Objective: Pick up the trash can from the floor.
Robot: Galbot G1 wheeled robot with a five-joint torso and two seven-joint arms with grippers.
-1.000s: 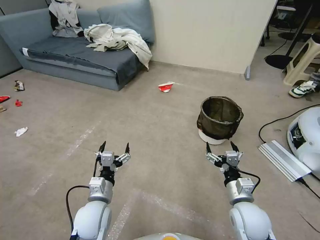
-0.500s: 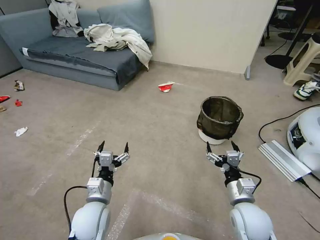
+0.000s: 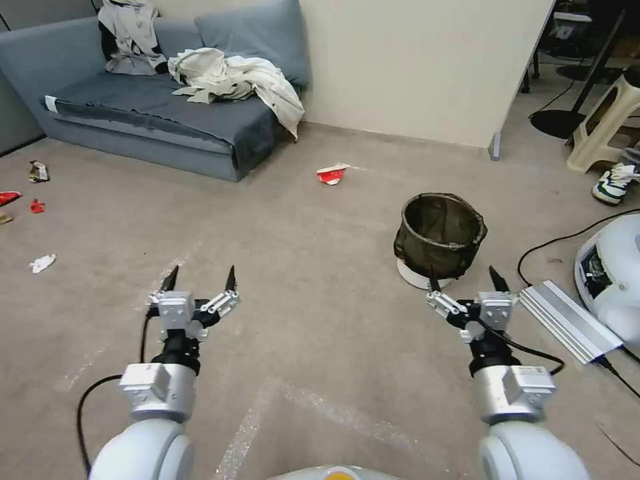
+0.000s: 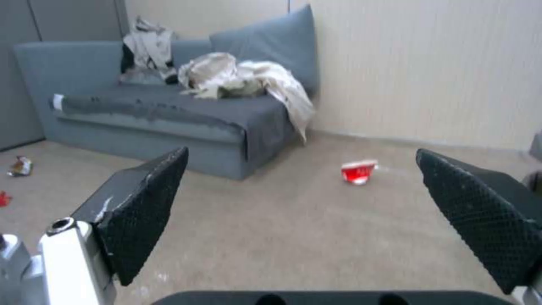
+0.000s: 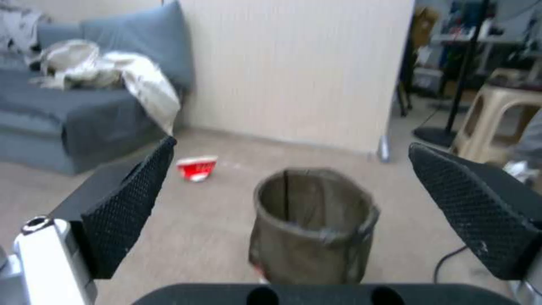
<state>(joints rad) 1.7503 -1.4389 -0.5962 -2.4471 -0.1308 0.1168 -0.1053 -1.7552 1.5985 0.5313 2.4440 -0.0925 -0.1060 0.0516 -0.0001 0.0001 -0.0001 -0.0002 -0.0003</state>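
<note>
The trash can (image 3: 439, 238) is a small round white bin lined with a dark olive bag. It stands upright on the carpeted floor (image 3: 320, 267), right of centre in the head view. My right gripper (image 3: 465, 281) hovers open just in front of it, fingertips high above the floor and not touching. In the right wrist view the trash can (image 5: 312, 224) sits centred between the open fingers (image 5: 127, 203). Far to the left of the bin, my left gripper (image 3: 201, 278) is open over bare carpet and holds nothing; its wrist view shows the spread fingers (image 4: 144, 203).
A grey sofa (image 3: 153, 113) with loose clothes stands at the back left. A red-and-white wrapper (image 3: 331, 173) lies beyond the bin. Small litter (image 3: 41, 263) dots the far left. To the right are a metal panel (image 3: 567, 320), cables, a white machine (image 3: 617, 273) and a beige stool (image 3: 603, 123).
Both arms have spread outward and reached slightly forward. The right gripper has risen higher above the floor. Both grippers stay open.
</note>
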